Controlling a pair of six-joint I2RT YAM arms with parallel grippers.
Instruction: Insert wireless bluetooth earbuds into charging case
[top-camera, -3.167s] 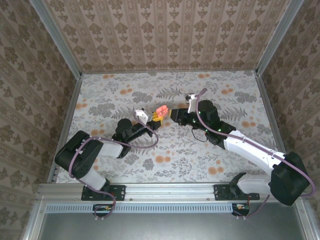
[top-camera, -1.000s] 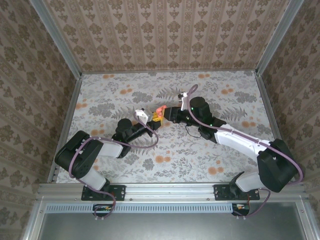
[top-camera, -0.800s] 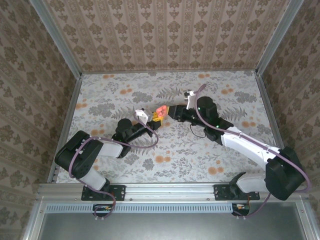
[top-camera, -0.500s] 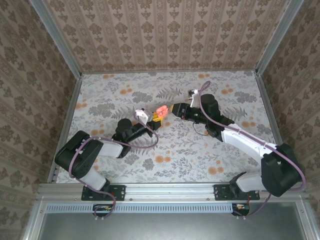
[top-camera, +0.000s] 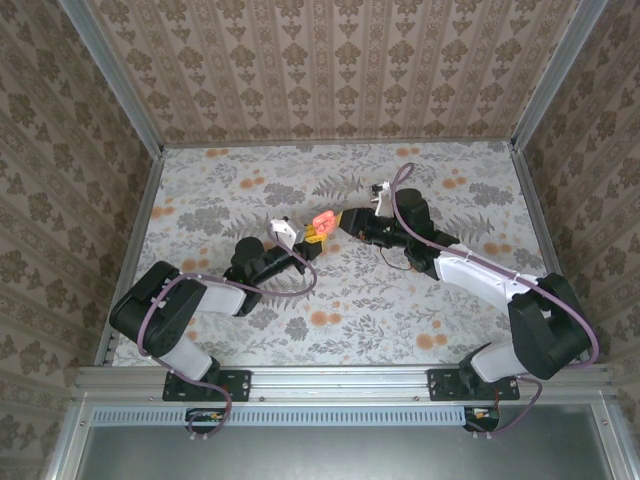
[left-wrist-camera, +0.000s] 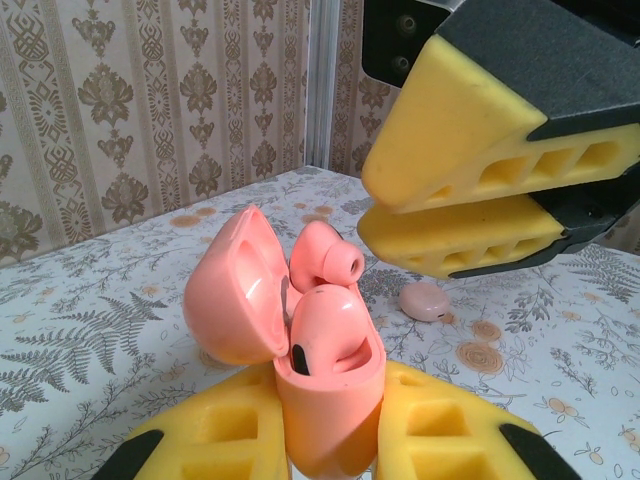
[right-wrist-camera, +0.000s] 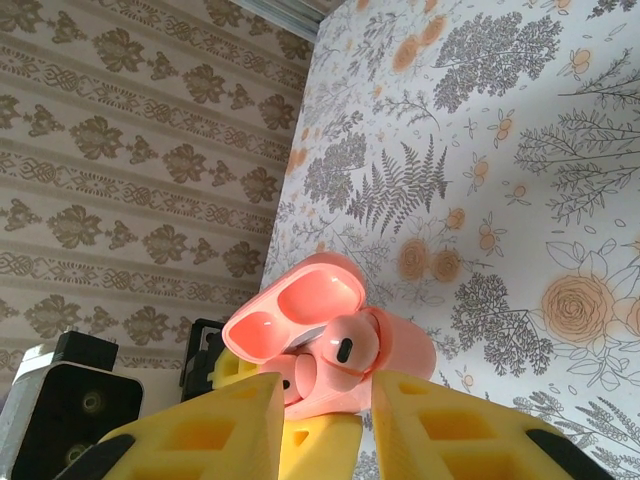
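Left gripper (top-camera: 313, 236) clenched on charging case (left-wrist-camera: 335, 425): yellow fingers (left-wrist-camera: 215, 440) either side of case body, case upright, lid swung open to one side. In case: one earbud (left-wrist-camera: 325, 330) low in its well; second earbud (left-wrist-camera: 322, 258) just above it, proud of case rim, nozzle exposed. Just past case: right gripper (left-wrist-camera: 378, 205), close to second earbud with small gap, jaws narrowly parted, nothing between them. Beyond case: floral table (left-wrist-camera: 120, 320), then patterned wall (left-wrist-camera: 150, 100).
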